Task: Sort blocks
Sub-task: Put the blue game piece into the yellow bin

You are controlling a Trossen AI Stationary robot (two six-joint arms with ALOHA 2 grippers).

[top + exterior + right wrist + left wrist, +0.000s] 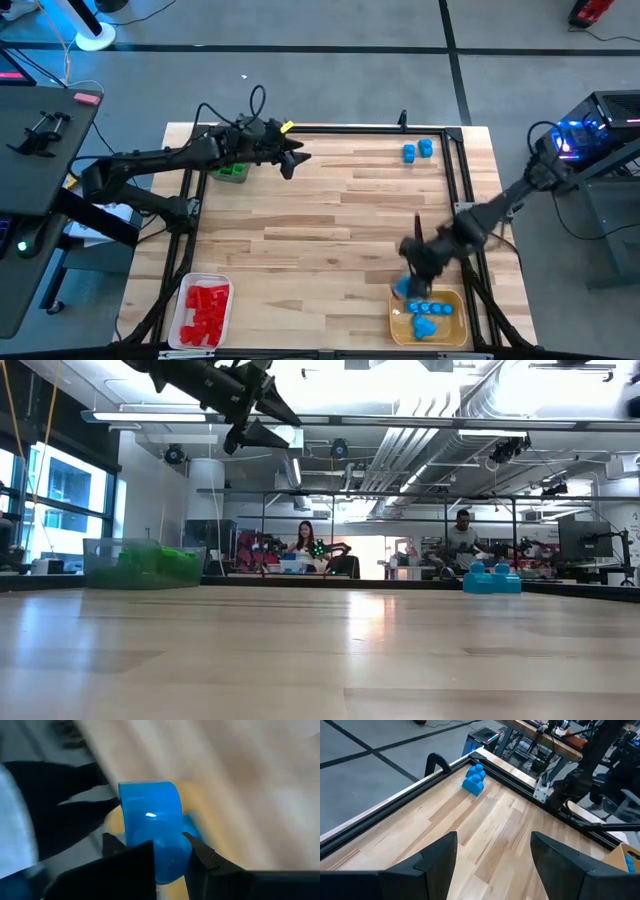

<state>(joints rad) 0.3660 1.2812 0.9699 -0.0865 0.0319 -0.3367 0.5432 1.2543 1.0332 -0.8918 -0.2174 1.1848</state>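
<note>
My right gripper is shut on a blue block over the far rim of the yellow tray, which holds several blue blocks. Two more blue blocks rest on the table near its far right corner. My left gripper is open, raised above the table's far left part and facing those two blocks. Green blocks fill a clear tray. Red blocks lie in a white tray. My right gripper pinches the blue block between its two fingers, one on each side of the lower part. The block's rounded upper part sticks out past the fingertips. Yellow tray shows behind it; I cannot tell whether the block touches the tray.
A black frame rail borders the wooden table. The white tray sits at the near left corner, the yellow tray at the near right. People sit at desks in the room beyond.
</note>
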